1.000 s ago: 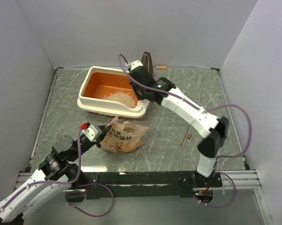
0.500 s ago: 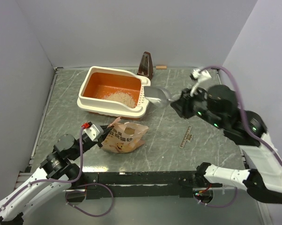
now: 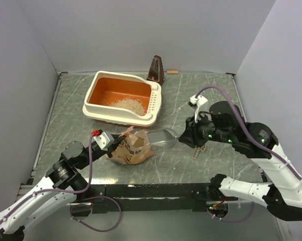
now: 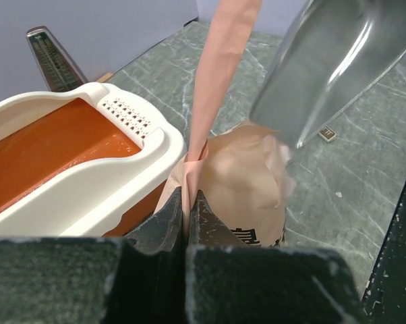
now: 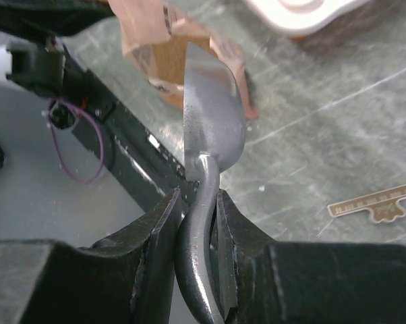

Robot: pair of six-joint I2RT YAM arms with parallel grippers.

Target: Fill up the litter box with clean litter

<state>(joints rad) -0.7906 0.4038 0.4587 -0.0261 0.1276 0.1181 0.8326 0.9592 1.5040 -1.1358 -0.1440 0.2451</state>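
The cream-white litter box (image 3: pixel 102 111) with orange inside sits at the back left, a heap of pale clean litter (image 3: pixel 129 105) in its near right part. The box also shows in the left wrist view (image 4: pixel 115 175). A tan printed bag (image 3: pixel 132 148) stands in front of it. My left gripper (image 3: pixel 112 146) is shut on the bag's upper edge (image 4: pixel 210 101). My right gripper (image 3: pixel 183 139) is shut on the handle of a metal scoop (image 3: pixel 161 137), whose bowl (image 5: pixel 211 101) points at the bag's open mouth. The scoop bowl also shows in the left wrist view (image 4: pixel 338 61).
A brown metronome (image 3: pixel 156 69) stands behind the box near the back wall. A flat ruler-like piece (image 3: pixel 197 149) lies on the table under my right arm. A small tan block (image 3: pixel 172 72) lies by the back wall.
My right gripper has carried the scoop from over the litter box out to the right, then to the bag's mouth. The left gripper keeps hold of the bag.
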